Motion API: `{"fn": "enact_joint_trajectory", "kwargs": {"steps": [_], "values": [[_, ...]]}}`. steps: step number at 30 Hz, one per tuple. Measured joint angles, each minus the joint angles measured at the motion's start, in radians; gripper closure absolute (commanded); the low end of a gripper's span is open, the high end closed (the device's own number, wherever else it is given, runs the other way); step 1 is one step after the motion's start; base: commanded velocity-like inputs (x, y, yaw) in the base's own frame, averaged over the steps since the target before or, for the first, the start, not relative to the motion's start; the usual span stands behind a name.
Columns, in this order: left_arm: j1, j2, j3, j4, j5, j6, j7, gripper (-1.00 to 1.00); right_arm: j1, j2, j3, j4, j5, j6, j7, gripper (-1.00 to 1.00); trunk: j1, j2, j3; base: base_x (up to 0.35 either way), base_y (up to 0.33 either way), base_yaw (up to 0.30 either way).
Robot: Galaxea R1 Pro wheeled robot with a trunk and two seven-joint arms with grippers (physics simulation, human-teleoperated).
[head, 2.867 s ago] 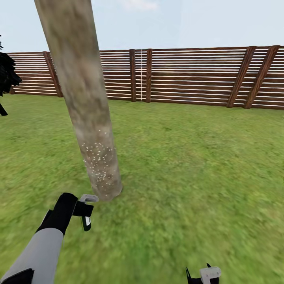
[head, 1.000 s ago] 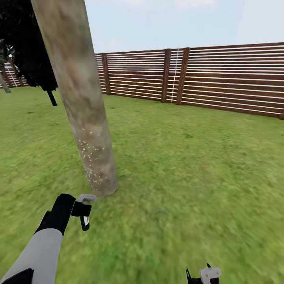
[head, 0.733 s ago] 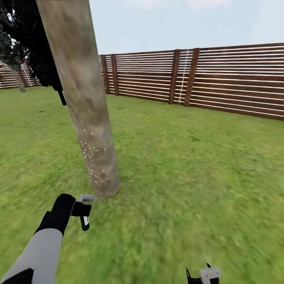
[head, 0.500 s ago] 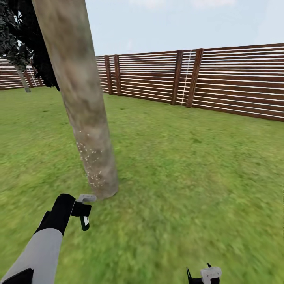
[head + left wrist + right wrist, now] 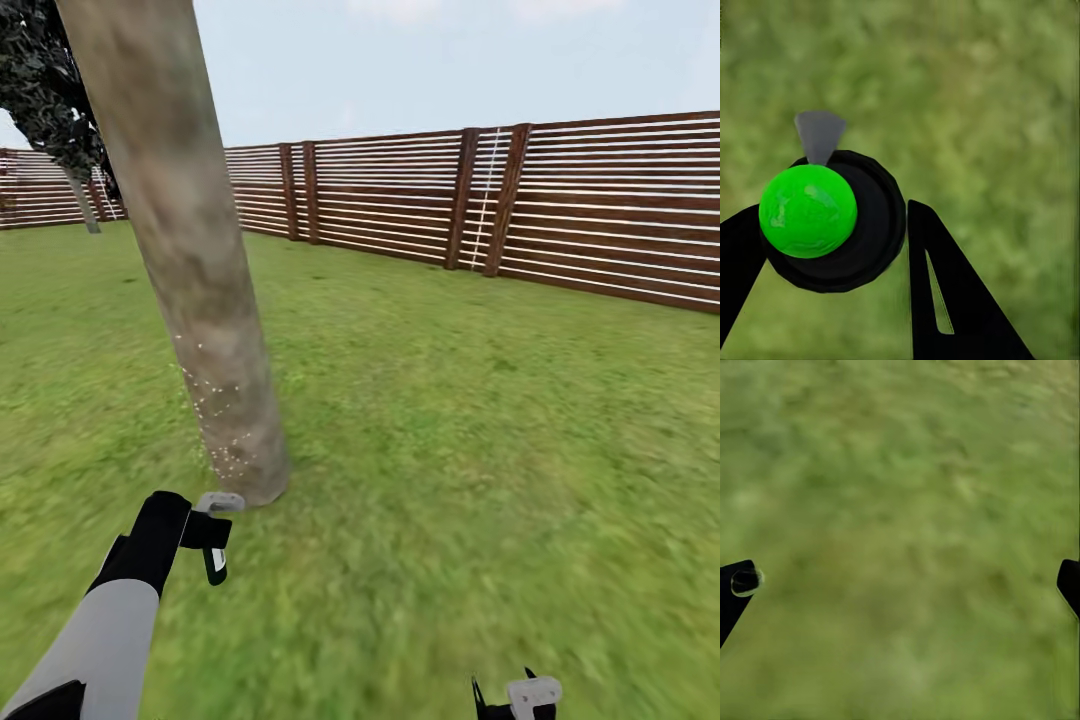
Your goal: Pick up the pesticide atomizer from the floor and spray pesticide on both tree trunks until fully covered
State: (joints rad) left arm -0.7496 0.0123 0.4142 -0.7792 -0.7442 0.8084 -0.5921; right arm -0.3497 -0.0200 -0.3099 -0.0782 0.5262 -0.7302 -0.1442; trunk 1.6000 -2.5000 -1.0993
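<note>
Atomizer in L gripper, held low over grass, just short of trunk base. Grey trigger head on top, pointing toward trunk. L wrist view: atomizer seen end-on, black round body w/ a bright green ball on it, grey nozzle wedge beyond; the two black fingers sit tight on either side, so jaws closed round the bottle.

R gripper at bottom edge of head view, idle. R wrist view: fingertips wide apart at both frame edges, only grass between them. Open, empty.

Pesticide: whitish specks on lowest part of trunk only, mostly on its left flank as seen from head cam. Upper trunk bare. Trunk leans.

Step in hand (judgement): covering this trunk; early, most bark unsprayed. To do it well: raise L arm so nozzle meets bare bark above the specks, keep nozzle square to trunk, work upward in bands, then shift base round for the other faces. Nozzle currently too low for anything but the foot.

Second tree far off at left, dark crown, thin-looking trunk at that range; no specks discernible.

Container: atomizer the sole one; opaque black, fill level can't be told.

Slat fence behind.
</note>
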Motion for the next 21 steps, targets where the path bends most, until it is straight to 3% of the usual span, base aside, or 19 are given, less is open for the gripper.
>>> {"fn": "enact_joint_trajectory", "kwargs": {"steps": [16, 21], "values": [[0.0, 0.0, 0.0, 0.0, 0.0, 0.0, 0.0, 1.0, 0.0, 0.0, 0.001, 0.0, 0.0, 0.0, 0.0, -1.0, 0.0, 0.0, 0.01, 0.111, -0.268, 0.245], [0.0, 0.0, 0.0, 0.0, 0.0, 0.0, 0.0, 1.0, 0.0, 0.0, 0.001, 0.0, 0.0, 0.0, 0.0, -1.0, 0.0, 0.0, 0.011, 0.114, -0.268, 0.045]]}}
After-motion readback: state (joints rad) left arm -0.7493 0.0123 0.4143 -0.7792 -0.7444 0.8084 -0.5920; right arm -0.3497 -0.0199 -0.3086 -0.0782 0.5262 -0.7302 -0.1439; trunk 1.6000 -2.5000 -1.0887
